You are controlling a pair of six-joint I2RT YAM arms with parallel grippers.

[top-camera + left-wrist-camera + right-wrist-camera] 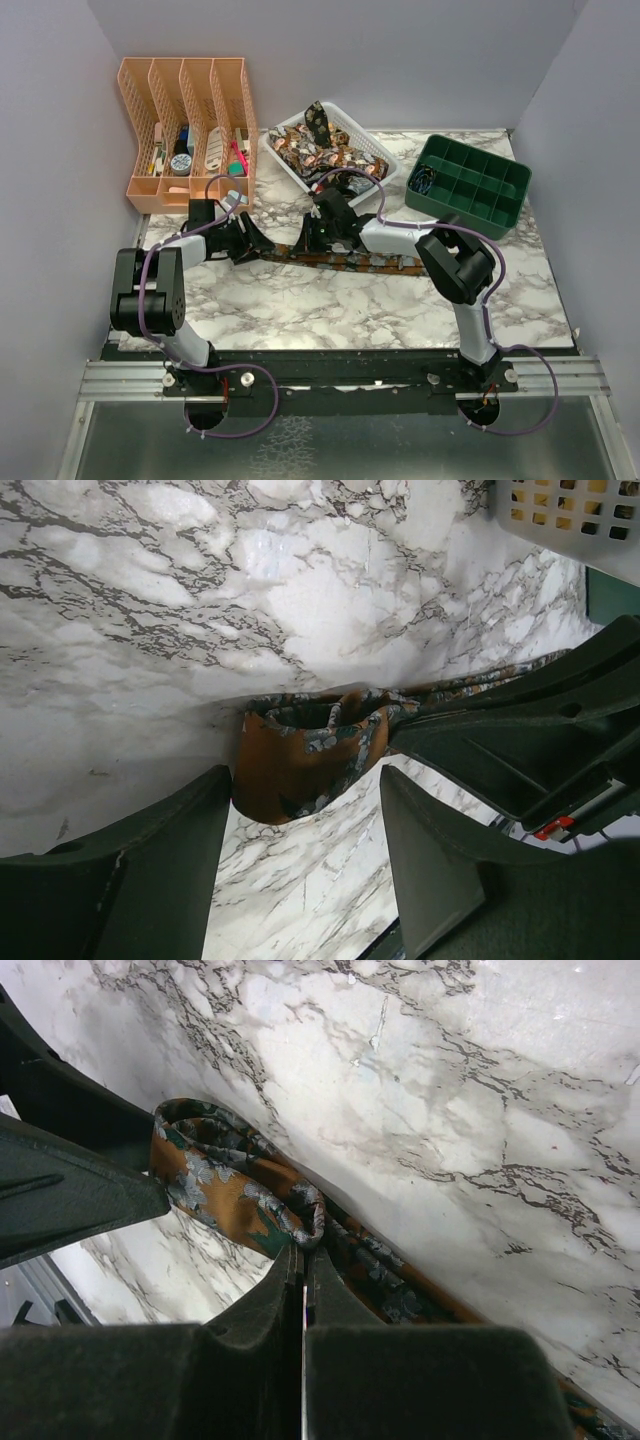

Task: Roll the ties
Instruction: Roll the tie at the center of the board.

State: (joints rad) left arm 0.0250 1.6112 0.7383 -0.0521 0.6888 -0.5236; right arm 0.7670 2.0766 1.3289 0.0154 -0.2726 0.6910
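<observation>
The L gripper is seen abt two-thirds open, w/ nothing gripped. Its fingers are set either side of the tie's folded end, just beside the cloth, and no clamp is made.

The tie is laid flat on the table, mid-depth. Its long axis is run L–R, sloped slightly toward the near edge at the R. Its L end is doubled back into a short loop w/ orange lining shown, so the roll is judged barely begun.

Just R of that loop the R gripper is shut tight, and a thin edge of the folded layer appears pinched betw. its tips. Both grippers are thus crowded at the same L end. The L one is placed nearer the very tip, the R one a little further along the strip. From there the rest of the length is stretched away to the R, unrolled.

The coming move is judged to hinge on this: the roll must be driven along the long axis, L to R, so the pinched fold is to be turned over toward the free length, not across it.

More ties are heaped in the basket, well apart at the back.
</observation>
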